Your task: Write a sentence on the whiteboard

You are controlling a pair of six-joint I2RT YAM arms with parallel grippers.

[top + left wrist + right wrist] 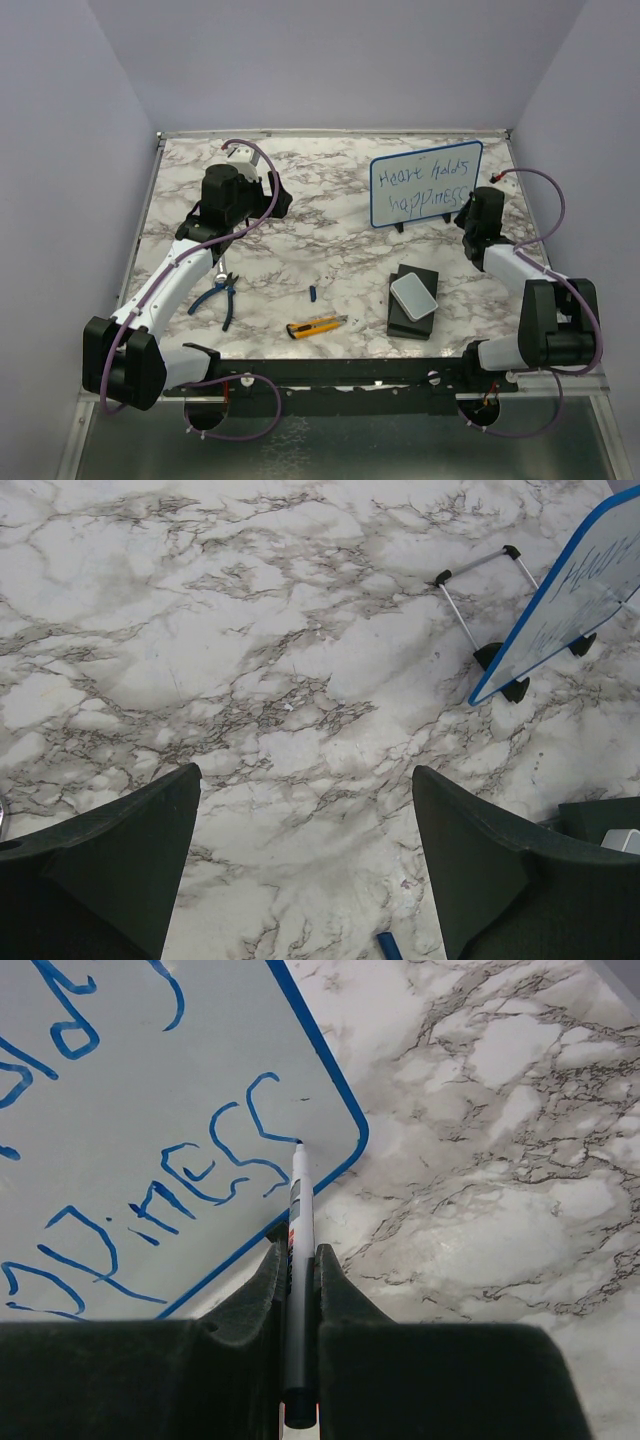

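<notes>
The whiteboard (425, 185) stands upright on black feet at the back right, blue-framed. The sentence (420, 190) on it is in blue marker, two lines, reading about "Heart holds happiness". In the right wrist view the board (120, 1080) fills the upper left, with the last letters (200, 1175) near its lower corner. My right gripper (300, 1255) is shut on a grey marker (299, 1260), whose tip touches the board at the end of the last letter. My left gripper (305, 780) is open and empty over bare marble; the board's edge (560, 590) shows at its upper right.
A pale grey rounded box (414, 296) lies on a black block (412, 305) at front right. A yellow utility knife (315, 326), a small blue marker cap (312, 294) and blue-handled pliers (222, 295) lie toward the front. The cap also shows in the left wrist view (388, 946).
</notes>
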